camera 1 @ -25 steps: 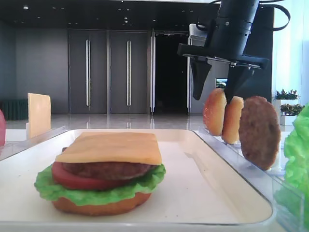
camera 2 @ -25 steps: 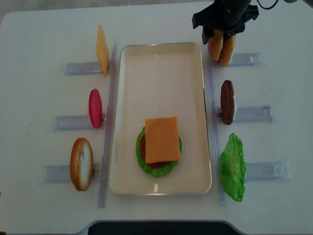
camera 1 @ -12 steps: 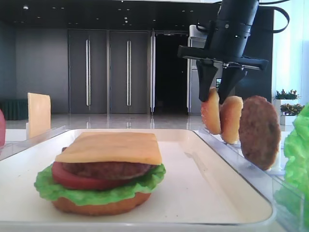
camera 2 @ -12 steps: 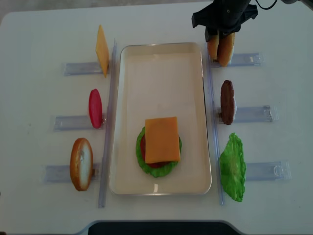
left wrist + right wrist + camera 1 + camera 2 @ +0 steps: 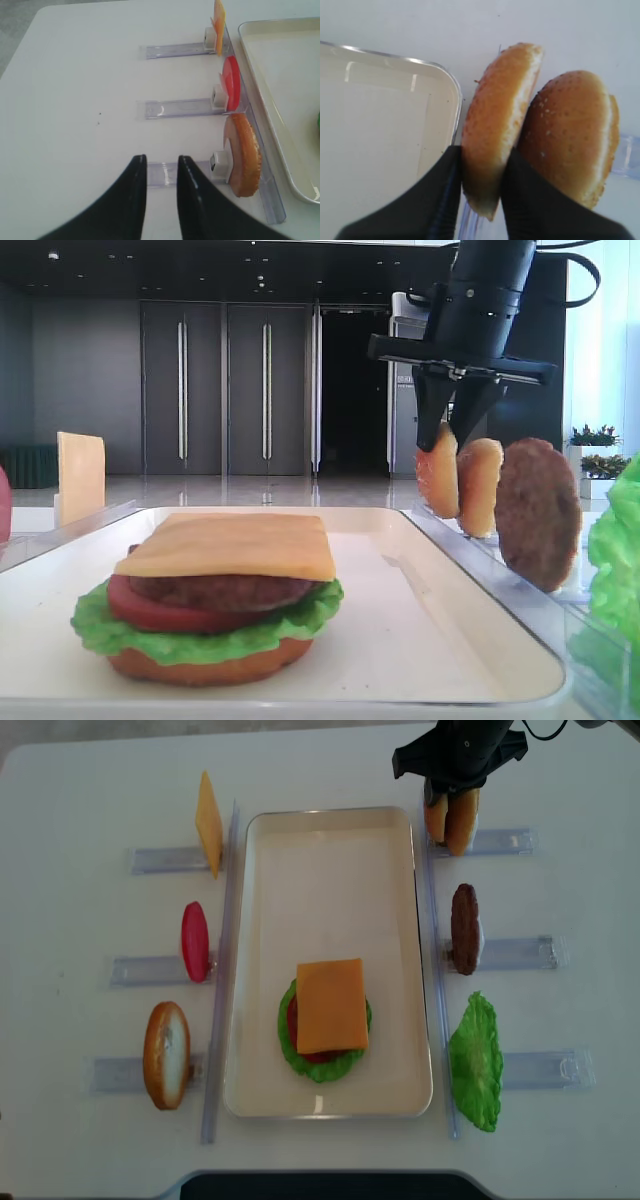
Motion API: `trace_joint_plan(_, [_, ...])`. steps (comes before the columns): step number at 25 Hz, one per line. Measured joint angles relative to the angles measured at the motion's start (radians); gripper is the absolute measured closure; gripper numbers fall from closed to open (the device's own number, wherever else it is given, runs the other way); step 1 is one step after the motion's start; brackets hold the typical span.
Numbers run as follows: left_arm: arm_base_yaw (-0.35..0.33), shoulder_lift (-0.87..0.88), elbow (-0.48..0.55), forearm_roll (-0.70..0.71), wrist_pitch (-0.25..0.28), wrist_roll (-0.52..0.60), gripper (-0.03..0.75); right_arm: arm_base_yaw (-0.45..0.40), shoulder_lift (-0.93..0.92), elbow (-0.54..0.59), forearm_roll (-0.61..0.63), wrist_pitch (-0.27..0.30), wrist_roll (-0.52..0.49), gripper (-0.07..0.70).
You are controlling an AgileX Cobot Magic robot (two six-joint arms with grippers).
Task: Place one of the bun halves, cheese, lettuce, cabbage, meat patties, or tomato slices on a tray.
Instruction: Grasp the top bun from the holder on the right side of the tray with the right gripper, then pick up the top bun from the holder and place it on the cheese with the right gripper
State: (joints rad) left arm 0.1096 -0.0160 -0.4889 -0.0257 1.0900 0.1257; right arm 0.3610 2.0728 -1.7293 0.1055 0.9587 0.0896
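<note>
Two sesame bun halves stand on edge in the far right rack. My right gripper [image 5: 446, 792] [image 5: 447, 437] [image 5: 483, 150] is shut on the one nearer the tray [image 5: 495, 125] [image 5: 436, 820] [image 5: 440, 475]. Its neighbour [image 5: 570, 135] [image 5: 463, 824] leans right against it. The cream tray [image 5: 330, 812] [image 5: 450, 640] [image 5: 380, 125] holds a stack topped by cheese [image 5: 330, 1005] [image 5: 230, 545], over patty, tomato, lettuce and a bottom bun. My left gripper [image 5: 161, 160] hovers over the near left rack, open a little, with nothing between its fingers.
The right racks also hold a meat patty [image 5: 465, 925] [image 5: 538, 512] and a lettuce leaf [image 5: 475, 1065]. The left racks hold a cheese slice [image 5: 208, 820] [image 5: 218, 25], a tomato slice [image 5: 195, 940] [image 5: 231, 89] and a bun piece [image 5: 167, 1055] [image 5: 244, 155].
The right gripper's jaws, wide open above the buns a second ago, have come down and closed on the bun half nearer the tray. The left gripper has not moved.
</note>
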Motion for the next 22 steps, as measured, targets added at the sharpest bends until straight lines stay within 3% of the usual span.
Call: trace_joint_plan(22, [0.0, 0.0, 0.0, 0.0, 0.0, -0.001, 0.557, 0.0, -0.284, 0.0, 0.022, 0.252, -0.024, 0.429])
